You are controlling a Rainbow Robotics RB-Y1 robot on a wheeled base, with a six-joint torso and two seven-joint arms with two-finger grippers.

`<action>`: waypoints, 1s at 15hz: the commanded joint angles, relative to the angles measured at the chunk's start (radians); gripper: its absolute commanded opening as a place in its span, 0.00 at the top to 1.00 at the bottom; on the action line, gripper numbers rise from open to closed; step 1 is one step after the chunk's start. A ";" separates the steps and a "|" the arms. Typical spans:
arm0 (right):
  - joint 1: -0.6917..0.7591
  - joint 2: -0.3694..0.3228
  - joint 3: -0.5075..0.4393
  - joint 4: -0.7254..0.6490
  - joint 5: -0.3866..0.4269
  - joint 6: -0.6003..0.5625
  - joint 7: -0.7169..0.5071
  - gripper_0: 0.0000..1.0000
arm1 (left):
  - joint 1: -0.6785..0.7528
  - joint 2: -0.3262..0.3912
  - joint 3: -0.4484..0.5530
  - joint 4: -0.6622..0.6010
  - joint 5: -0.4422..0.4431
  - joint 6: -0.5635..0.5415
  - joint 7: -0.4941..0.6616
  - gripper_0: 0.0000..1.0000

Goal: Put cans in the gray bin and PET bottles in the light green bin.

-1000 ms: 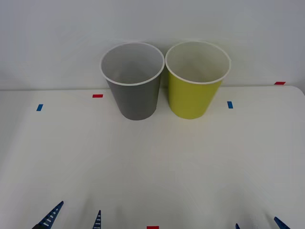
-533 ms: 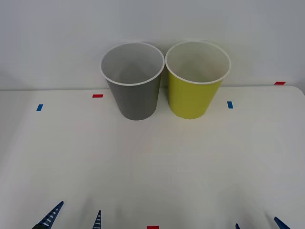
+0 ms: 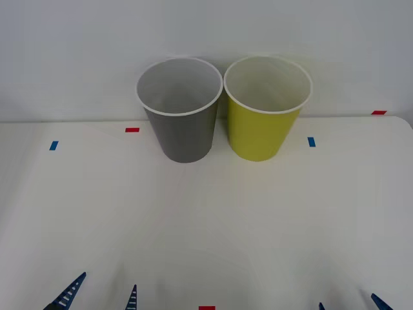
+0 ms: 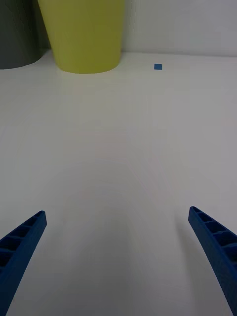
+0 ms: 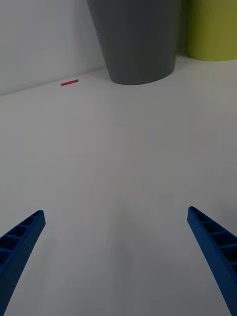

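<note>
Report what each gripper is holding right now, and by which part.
Nothing is held. The left gripper and the right gripper are both open over bare table, short of the gray bin and the light green bin.

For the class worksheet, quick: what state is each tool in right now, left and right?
Left tool: open, holding nothing, low over the table.
Right tool: open, holding nothing, low over the table.

Gray bin & light green bin: smooth, matt walls, paper-like. Table: smooth white, slight sheen. Fingers: ribbed blue plastic.
</note>
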 commanded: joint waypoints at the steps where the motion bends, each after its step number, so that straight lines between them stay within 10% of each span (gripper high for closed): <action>1: 0.000 0.000 0.000 0.000 0.000 0.000 0.000 0.00 | 0.000 0.000 0.000 0.000 0.000 0.000 0.000 0.00; 15: 0.000 0.000 0.000 0.000 0.000 0.000 0.000 0.00 | 0.000 0.000 0.000 0.000 0.000 0.000 0.000 0.00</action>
